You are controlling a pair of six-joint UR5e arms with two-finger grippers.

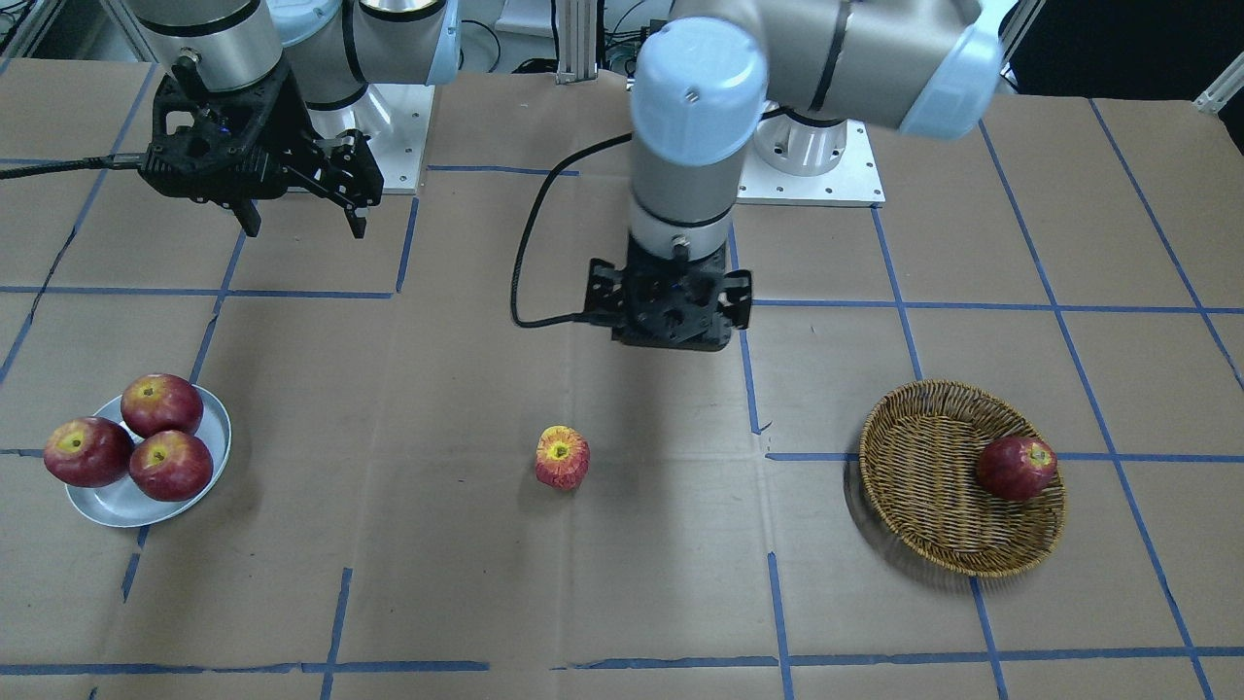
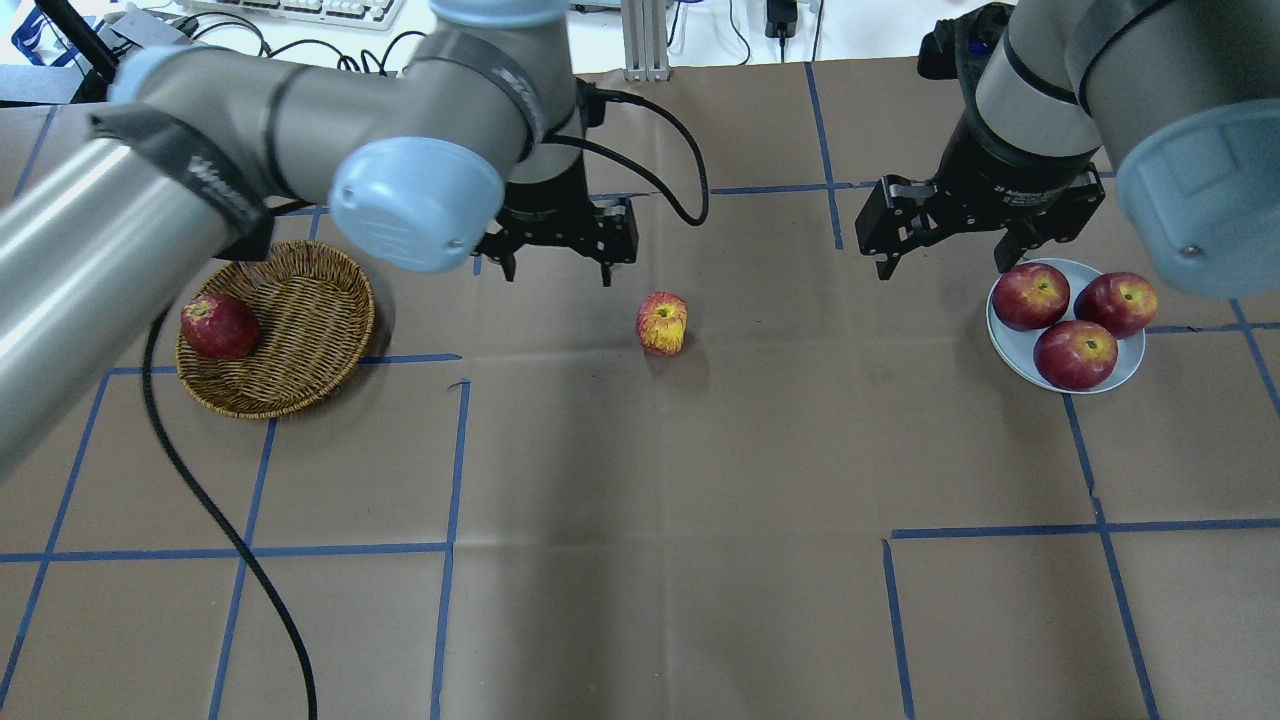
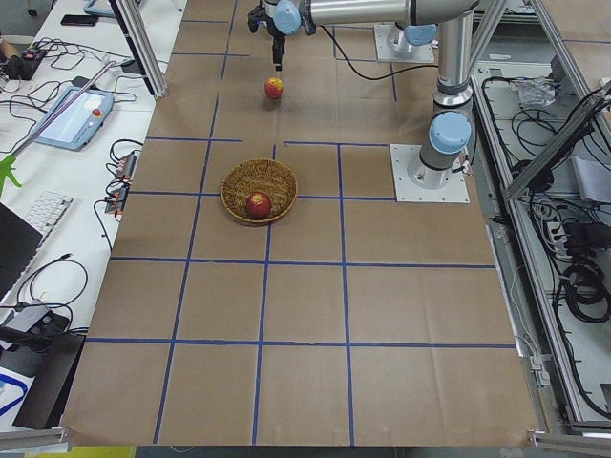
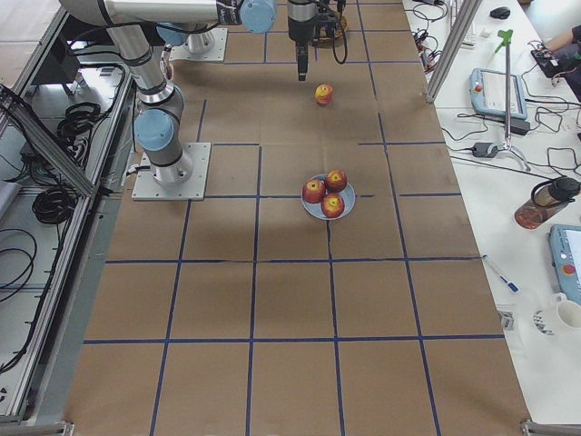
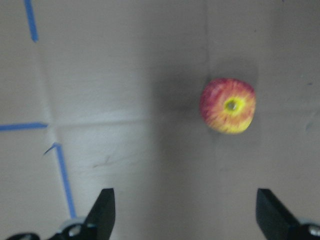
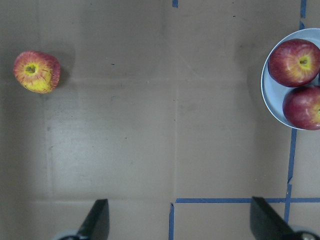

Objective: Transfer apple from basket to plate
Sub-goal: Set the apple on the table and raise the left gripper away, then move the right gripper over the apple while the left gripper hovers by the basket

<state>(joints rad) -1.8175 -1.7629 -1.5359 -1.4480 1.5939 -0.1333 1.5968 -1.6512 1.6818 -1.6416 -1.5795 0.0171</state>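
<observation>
Brown paper table [image 2: 700, 600] w/ blue tape grid [image 2: 1000, 530]. Left gripper [image 2: 557, 270], spread & empty, is held near pinkish-red, yellow-streaked round apple [image 2: 662, 322], which is set on the table. Right gripper [image 2: 944, 262], spread too, is held farther off. Apple is flanked, well apart, by round tan wicker basket [image 2: 300, 310] & pale grey round plate [image 2: 1008, 343].

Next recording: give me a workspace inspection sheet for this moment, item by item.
Surface: brown paper table cover with a blue tape grid.
Job's things: pale pinkish-red, yellow-streaked apple sits on the paper between the round woven wicker basket and the small pale grey-white plate, in neither.
Clutter: one dark-red apple in the basket; three dark-red apples on the plate.
Grippers: left gripper open, above the paper near the streaked apple; right gripper open, raised near the plate; both empty.
Cables: black cable loops from the left wrist; second black cable trails over the table under the left arm.
Surroundings: keyboard and desks with gear beyond the table.
</observation>
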